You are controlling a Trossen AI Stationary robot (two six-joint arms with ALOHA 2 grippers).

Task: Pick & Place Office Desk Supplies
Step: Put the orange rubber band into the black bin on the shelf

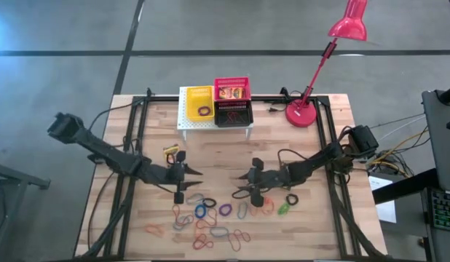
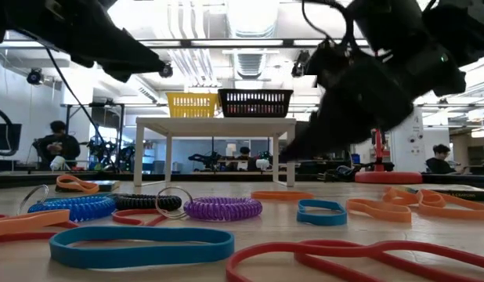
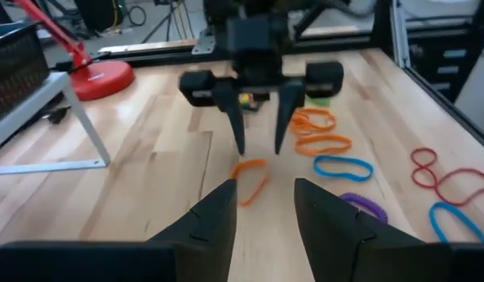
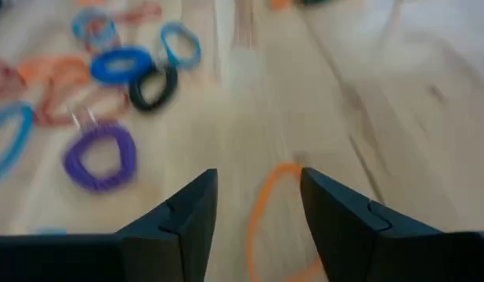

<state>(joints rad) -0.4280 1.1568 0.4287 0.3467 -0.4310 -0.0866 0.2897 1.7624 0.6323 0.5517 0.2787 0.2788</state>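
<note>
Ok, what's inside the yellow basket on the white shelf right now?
In the high view, the yellow basket holds one dark elastic loop near its front right corner. The rest of its floor looks bare. From the low view its mesh wall hides the contents.

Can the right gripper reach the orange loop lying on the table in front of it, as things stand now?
Probably yes. The right gripper is open and the orange loop lies flat on bare wood just ahead of its fingers. The left gripper faces it closely, though, and may crowd the approach.

Grey floor [image 1: 225,29], bright ceiling lights [image 2: 250,16], seated people [image 2: 58,145] behind.
</note>
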